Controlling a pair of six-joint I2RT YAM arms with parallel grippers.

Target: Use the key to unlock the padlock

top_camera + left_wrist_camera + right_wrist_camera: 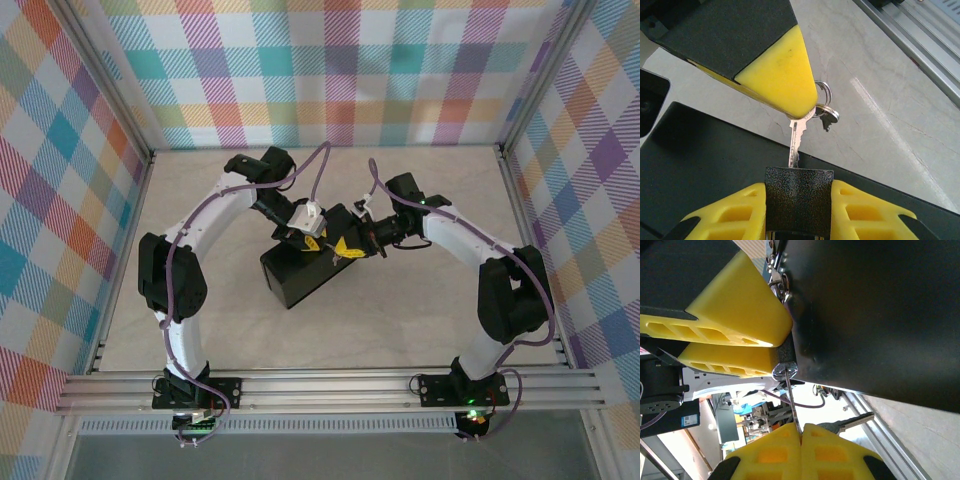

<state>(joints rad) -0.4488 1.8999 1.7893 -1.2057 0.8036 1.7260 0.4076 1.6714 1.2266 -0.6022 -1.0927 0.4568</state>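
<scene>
Right up close, the left end effector (799, 187) has its yellow fingers partway closed on the padlock (799, 207), pinning the dark body against the black box (705, 160). The key (794, 142) stands with its blade apparently in the keyway and its bow pinched by the fully closed right end effector (801, 435). A spare key (827, 118) dangles off the ring over the table (880, 100). The danger: an off-axis twist could make the key skid in the pads or bend, or could spin the padlock loose.
</scene>
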